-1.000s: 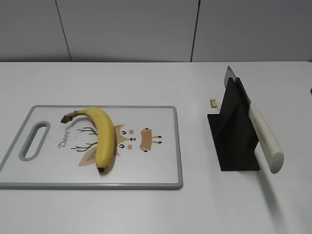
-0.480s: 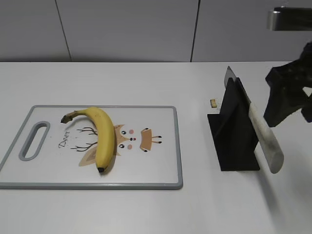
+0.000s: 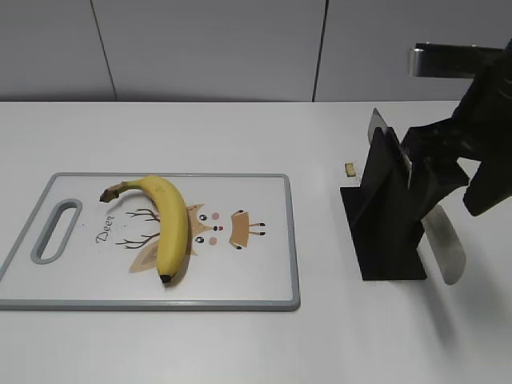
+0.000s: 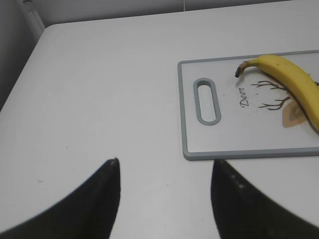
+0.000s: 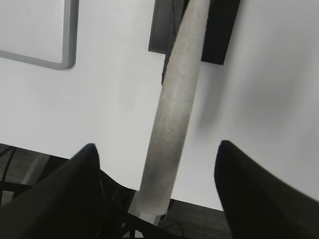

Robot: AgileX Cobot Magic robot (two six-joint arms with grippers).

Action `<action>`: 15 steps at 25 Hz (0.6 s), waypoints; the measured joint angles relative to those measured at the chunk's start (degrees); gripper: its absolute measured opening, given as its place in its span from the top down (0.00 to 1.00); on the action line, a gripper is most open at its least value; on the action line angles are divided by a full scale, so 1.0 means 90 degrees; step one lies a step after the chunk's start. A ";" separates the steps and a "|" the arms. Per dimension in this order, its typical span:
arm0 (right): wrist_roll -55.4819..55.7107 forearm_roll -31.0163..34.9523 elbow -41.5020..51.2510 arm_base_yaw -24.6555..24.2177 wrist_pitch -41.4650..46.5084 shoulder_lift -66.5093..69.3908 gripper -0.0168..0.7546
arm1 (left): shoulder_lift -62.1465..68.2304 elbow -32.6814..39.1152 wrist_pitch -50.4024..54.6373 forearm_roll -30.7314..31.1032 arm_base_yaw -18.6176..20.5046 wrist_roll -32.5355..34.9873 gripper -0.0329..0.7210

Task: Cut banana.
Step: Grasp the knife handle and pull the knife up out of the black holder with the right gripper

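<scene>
The right gripper [image 3: 448, 188], absent a second ago, has descended over the pale-handled knife [image 3: 445, 240] in its black stand [image 3: 384, 228], jaws spread astride the handle, nothing grasped. The curved yellow banana [image 3: 164, 224] lies untouched on the white, grey-rimmed cutting board [image 3: 264, 264]. The left gripper [image 4: 164, 199] hovers spread over the white table [image 4: 99, 99]. Knife pickup appears imminent.

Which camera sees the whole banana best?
The exterior view: the banana lies whole on the cutting board, stem to black tip. The left wrist view cuts off its lower end, and the right wrist view shows none of it.
</scene>
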 joint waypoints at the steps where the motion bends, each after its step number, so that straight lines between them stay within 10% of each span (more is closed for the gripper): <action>1: 0.0000 0.0002 0.0000 0.0000 -0.0019 0.0059 0.26 | 0.0000 0.0000 0.0000 0.0000 0.0000 0.0000 0.23; 15: 0.0349 0.0013 0.0515 0.0000 -0.0658 0.0485 0.37 | 0.0000 0.0000 0.0000 0.0000 0.0000 0.0000 0.23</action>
